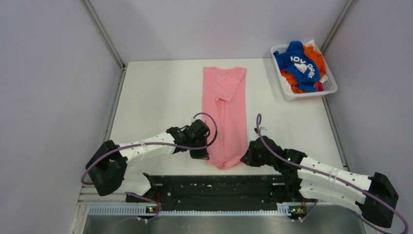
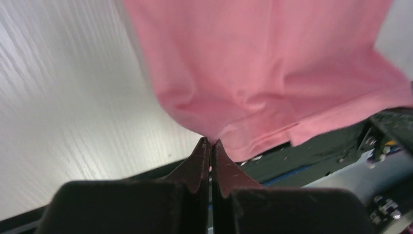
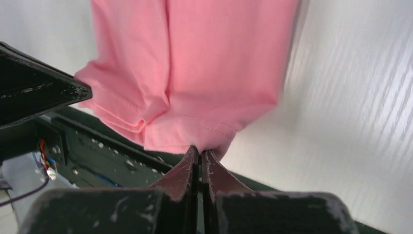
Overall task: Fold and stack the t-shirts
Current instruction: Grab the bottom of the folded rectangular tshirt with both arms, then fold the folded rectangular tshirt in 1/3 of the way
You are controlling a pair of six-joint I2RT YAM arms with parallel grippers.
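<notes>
A light pink t-shirt (image 1: 225,112) lies folded into a long narrow strip down the middle of the table, its hem toward the arms. My left gripper (image 1: 203,154) pinches the hem's left corner; in the left wrist view its tips (image 2: 211,142) are shut on pink cloth (image 2: 272,68). My right gripper (image 1: 245,158) pinches the right corner, tips (image 3: 199,148) shut on the hem (image 3: 195,73). A royal blue t-shirt with white lettering (image 1: 300,66) and an orange t-shirt (image 1: 315,56) lie bunched in the basket.
The white slatted basket (image 1: 331,87) stands at the table's back right corner. The black mounting rail (image 1: 214,187) runs along the near edge just below the shirt's hem. Grey walls close in the table on three sides.
</notes>
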